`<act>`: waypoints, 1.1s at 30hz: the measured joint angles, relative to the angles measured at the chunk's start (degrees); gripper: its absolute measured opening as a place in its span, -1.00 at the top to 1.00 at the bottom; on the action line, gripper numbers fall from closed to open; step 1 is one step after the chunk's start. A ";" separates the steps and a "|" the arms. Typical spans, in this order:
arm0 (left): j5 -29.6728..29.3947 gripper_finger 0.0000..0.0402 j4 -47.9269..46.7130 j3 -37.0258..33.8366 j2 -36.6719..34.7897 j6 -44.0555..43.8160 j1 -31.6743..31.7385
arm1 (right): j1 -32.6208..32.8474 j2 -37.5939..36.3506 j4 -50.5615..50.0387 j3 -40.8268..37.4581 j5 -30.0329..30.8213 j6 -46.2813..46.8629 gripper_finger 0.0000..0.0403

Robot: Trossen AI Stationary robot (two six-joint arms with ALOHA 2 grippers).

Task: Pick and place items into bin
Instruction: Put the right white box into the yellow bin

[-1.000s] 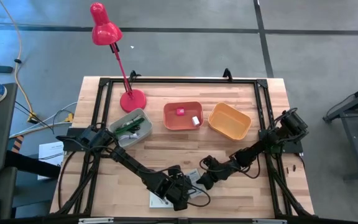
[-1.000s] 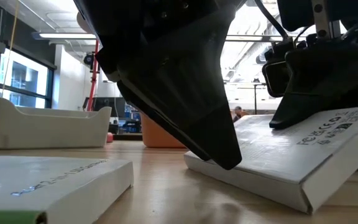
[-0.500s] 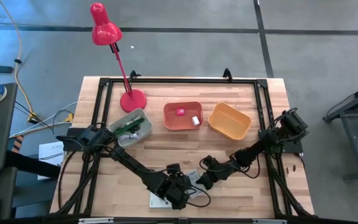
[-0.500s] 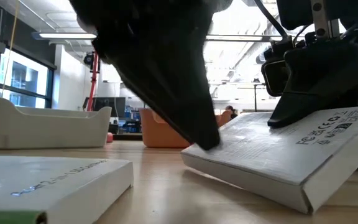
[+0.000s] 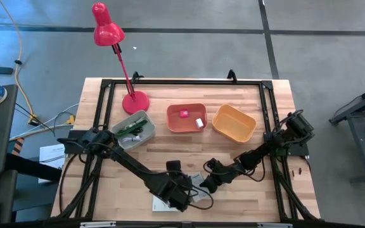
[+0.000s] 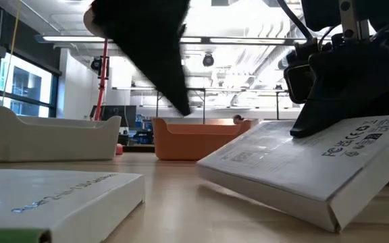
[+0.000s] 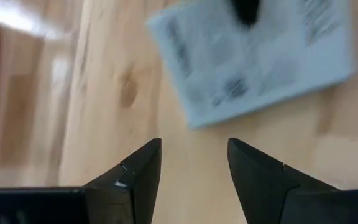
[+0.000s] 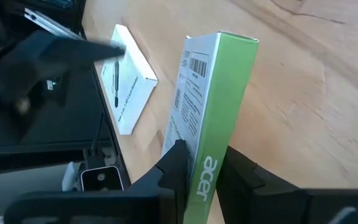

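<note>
A flat white box with a green side [image 8: 219, 93] stands tilted near the table's front edge, and my right gripper [image 8: 201, 152] is shut on it [image 5: 206, 183]. In the low view its lower edge [image 6: 262, 192] rests on the wood. My left gripper [image 7: 194, 146] hangs open above the table just left of this box [image 5: 179, 192], touching nothing. A second white box [image 8: 126, 81] lies flat on the table near the front edge [image 6: 53, 196]. My right gripper pinches the box's raised end between its two fingers, one on the printed white face [image 8: 180, 134] and one on the opposite face, with the green side between them. The fingers slant down from the table's right. The box sits tilted, its lower edge [image 6: 262, 192] on the table.
Three bins stand in a row at mid-table: a pale grey one [image 5: 134, 130] with a green-handled tool, a red-orange one [image 5: 186, 118] with small pink and white blocks, and an orange one [image 5: 234, 123]. A red desk lamp [image 5: 135, 101] stands at the far left.
My left gripper has risen from the low edge of the tilted box and tipped as it went, its fingers still apart. The box stays tilted in my right gripper, which has kept still.
</note>
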 joint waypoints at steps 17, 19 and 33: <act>0.77 0.14 -8.20 -0.03 -1.29 1.08 0.00 | 0.00 -0.36 1.39 -0.01 -0.02 -0.98 0.73; 0.75 0.14 -8.99 -0.03 -1.29 1.10 0.00 | 0.00 -0.36 1.45 -0.01 0.15 -0.98 0.73; 0.77 0.14 -13.77 -0.03 -1.29 0.45 0.00 | -0.98 -3.06 1.21 -0.09 2.65 -3.81 0.76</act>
